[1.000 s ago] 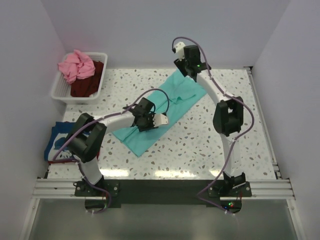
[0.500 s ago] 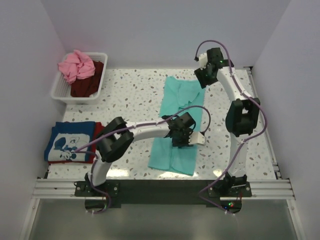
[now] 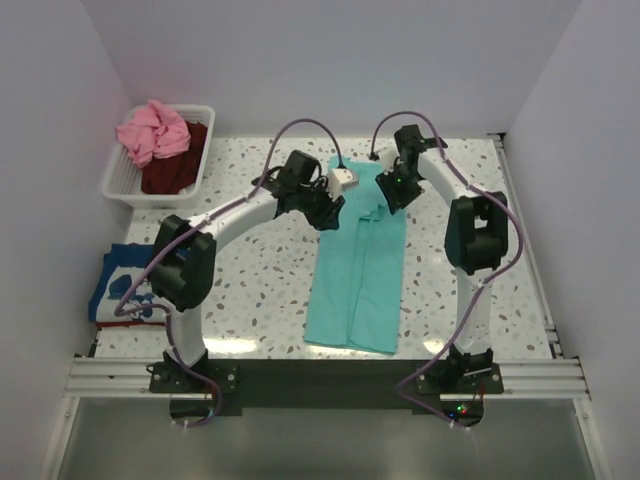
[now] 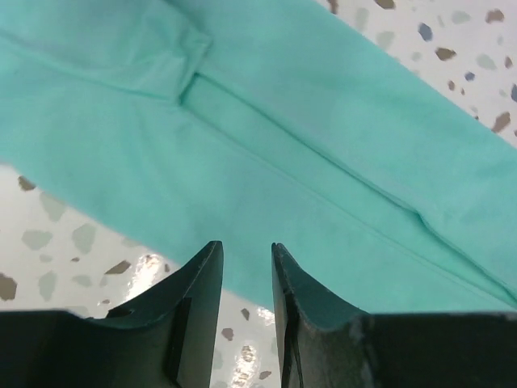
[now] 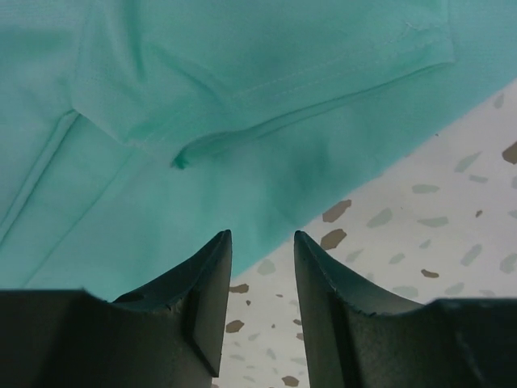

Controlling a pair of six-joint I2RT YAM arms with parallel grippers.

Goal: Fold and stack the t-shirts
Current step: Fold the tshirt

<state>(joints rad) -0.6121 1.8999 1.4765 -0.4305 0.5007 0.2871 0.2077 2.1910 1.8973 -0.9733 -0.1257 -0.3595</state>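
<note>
At far left, pink t-shirt [image 3: 150, 130] and maroon t-shirt [image 3: 178, 172] sit in white basket [image 3: 118, 190]; blue printed t-shirt [image 3: 115, 290] lies folded at near edge. Left arm stretched forward, left gripper [image 4: 246, 246] over far end of teal t-shirt [image 3: 355, 290], mid-table, folded lengthwise; fingers slightly parted, empty. Right arm bent inward, right gripper [image 5: 262, 234] alongside, fingers parted, empty.

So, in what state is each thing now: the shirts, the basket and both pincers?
teal t-shirt: flat on the table, folded into a long strip
left pincer: slightly open, empty, over the teal t-shirt
right pincer: slightly open, empty, over its edge
blue t-shirt: folded, at the table's left
basket: upright
pink t-shirt: crumpled, in the basket
maroon t-shirt: crumpled, in the basket
</note>
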